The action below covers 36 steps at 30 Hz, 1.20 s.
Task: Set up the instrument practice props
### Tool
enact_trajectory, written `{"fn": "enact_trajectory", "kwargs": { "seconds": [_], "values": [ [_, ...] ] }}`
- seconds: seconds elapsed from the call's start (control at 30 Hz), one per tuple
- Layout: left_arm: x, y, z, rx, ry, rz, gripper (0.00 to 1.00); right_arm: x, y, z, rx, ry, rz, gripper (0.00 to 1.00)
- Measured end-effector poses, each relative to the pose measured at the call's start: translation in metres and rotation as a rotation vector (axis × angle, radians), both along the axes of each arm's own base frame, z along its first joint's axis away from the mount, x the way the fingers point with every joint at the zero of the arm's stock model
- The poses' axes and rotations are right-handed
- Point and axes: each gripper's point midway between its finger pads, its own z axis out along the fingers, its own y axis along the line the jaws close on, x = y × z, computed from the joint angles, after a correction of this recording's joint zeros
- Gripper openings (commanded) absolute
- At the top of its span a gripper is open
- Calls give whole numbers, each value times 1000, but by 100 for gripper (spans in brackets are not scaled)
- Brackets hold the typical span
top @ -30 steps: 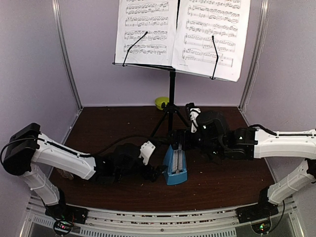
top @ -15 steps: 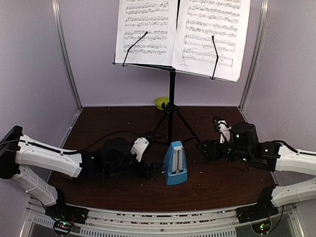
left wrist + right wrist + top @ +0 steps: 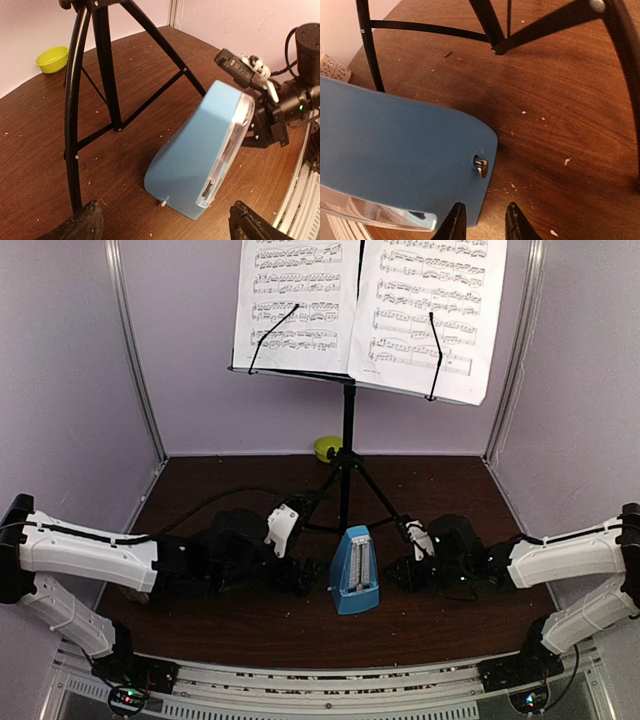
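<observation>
Blue metronome [image 3: 353,580], upright on the counter [image 3: 450,620] at frame centre before the stand [image 3: 348,430], pages [image 3: 300,300] clipped above for reading: left pincer [image 3: 170,224] wide open, empty, flanking it; right pincer [image 3: 482,222] narrowed at its base corner, grip unclear.

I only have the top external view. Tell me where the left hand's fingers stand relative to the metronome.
Observer: The left wrist view shows the left hand wide open, with the blue metronome standing just ahead of the gap between its fingers, apparently untouched.
Operator: Now report the right hand.
Observer: In its wrist view the right hand has its fingers narrowly apart at the metronome's lower edge; contact is unclear.
Operator: Give me any feature on that side.
Observer: A small metal winding key sticks out of the blue side, close to those fingers.
</observation>
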Motion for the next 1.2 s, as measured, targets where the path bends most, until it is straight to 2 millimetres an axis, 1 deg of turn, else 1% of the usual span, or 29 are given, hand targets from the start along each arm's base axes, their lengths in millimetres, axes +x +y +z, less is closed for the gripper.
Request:
{"fn": "enact_trajectory", "kwargs": {
  "seconds": [0.13,0.17,0.33,0.43,0.5,0.6,0.7,0.8,0.93,1.03,1.13,1.2],
  "values": [
    [-5,-8,22,-23,16,29,91,-5,22,5,58,-20,51,28],
    [-7,-12,31,-40,17,36,91,-8,29,7,77,-22,65,28],
    [-16,-23,61,-101,28,49,91,-26,58,9,151,-13,134,30],
    [-18,-28,73,-121,30,62,92,-41,74,8,186,5,177,31],
    [-17,-32,76,-120,34,73,93,-46,79,11,206,6,191,31],
    [-13,-35,69,-100,41,95,95,-49,82,20,249,-8,192,35],
    [-11,-37,55,-57,40,102,95,-51,73,28,274,-31,176,38],
    [-8,-40,42,-2,37,87,94,-52,61,40,303,-67,152,44],
    [3,-45,22,54,62,92,89,-52,41,52,329,-124,102,50],
    [7,-46,8,78,90,97,85,-50,24,56,339,-161,53,53],
    [6,-50,-9,101,118,89,82,-48,11,58,345,-191,5,56],
    [6,-52,-19,118,131,86,77,-46,3,58,346,-207,-26,58]
  ]
}}
